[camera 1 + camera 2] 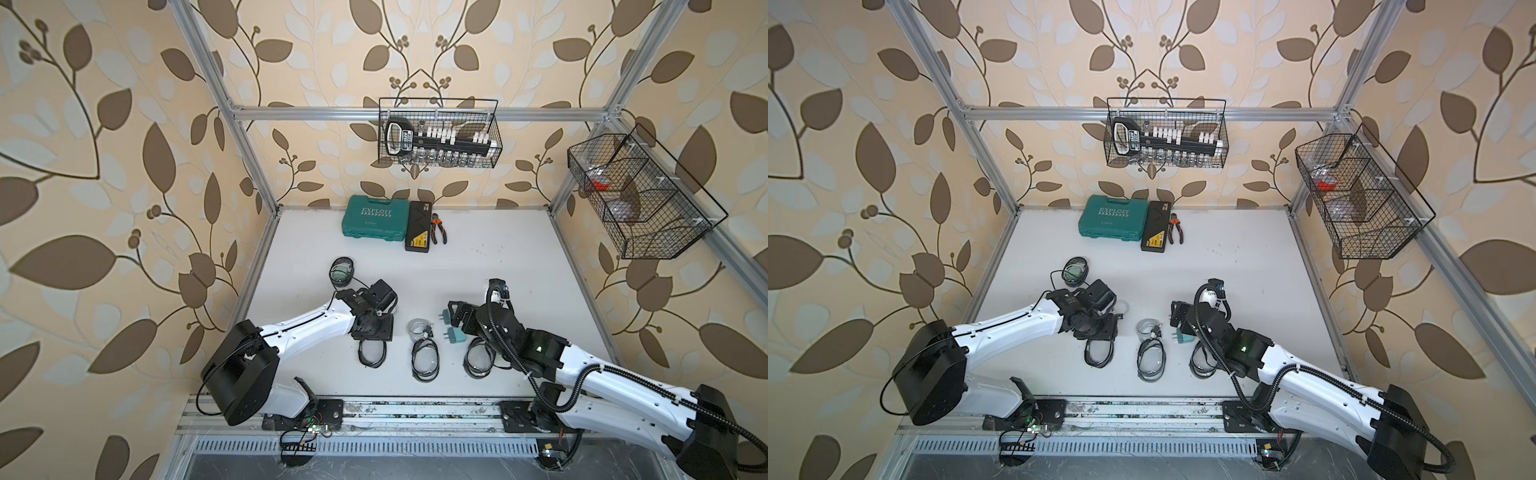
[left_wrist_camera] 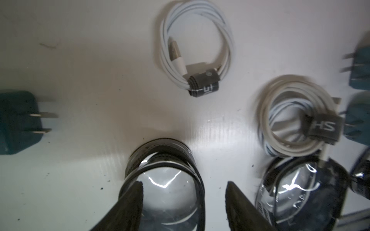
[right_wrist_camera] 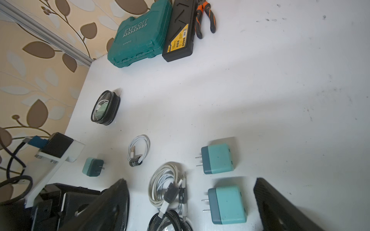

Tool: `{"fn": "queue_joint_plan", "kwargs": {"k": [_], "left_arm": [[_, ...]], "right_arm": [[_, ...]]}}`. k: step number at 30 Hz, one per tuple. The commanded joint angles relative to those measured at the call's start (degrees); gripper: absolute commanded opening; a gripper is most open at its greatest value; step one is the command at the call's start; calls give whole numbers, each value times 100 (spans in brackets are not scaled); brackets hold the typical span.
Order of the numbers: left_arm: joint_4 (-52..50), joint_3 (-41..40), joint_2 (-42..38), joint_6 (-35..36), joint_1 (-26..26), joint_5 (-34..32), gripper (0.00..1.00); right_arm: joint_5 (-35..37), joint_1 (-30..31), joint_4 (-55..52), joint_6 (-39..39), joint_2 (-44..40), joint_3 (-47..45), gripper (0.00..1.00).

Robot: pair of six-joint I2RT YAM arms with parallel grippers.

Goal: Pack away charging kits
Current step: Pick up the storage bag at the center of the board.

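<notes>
My left gripper [image 2: 184, 183] points down over an oval black-rimmed clear pouch [image 2: 166, 158]. One finger lies over the pouch's clear face, and the other stands outside the rim with a gap, so the jaws are open. Beyond it lie a coiled white cable [image 2: 196, 54], a grey cable [image 2: 290, 120] and a teal plug adapter [image 2: 18, 122]. My right gripper [image 3: 190, 180] stands wide open over the grey cable [image 3: 166, 186] and a teal adapter [image 3: 228, 204], holding nothing. A second adapter [image 3: 218, 158] lies just past it. Two more pouches [image 1: 424, 361] [image 1: 478, 359] lie near the front edge.
A filled pouch [image 1: 341, 270] lies at the left of the table. The teal tool case [image 1: 374, 218], the black flat case [image 1: 419, 226] and the pliers [image 1: 438, 228] sit by the back wall. Wire baskets hang on the back frame [image 1: 440, 133] and the right frame [image 1: 640, 195].
</notes>
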Motion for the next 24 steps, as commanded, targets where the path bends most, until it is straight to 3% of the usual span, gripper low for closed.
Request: {"fn": "queue_joint_plan", "kwargs": {"k": [1,6,10,16,24], "left_arm": [[-154,22,163,89,-133,-530,66],[-44,35,391,166,-237,-393,70],[-219,151,470,49,-481,-683,78],[-619,91,10,-227,-728,-1440,75],[-747,-136,-352,-527,-1155,-1662,73]], "right_arm": [[97,-15,-146,139,-122,-129,96],[-22,-16,-122,129,-78,-140,95],[-221,-13,-103,111,66,-104,93],[-251,-11,-105,171,211,-93,91],[-219,-14,-130,114,318,37,91]]}}
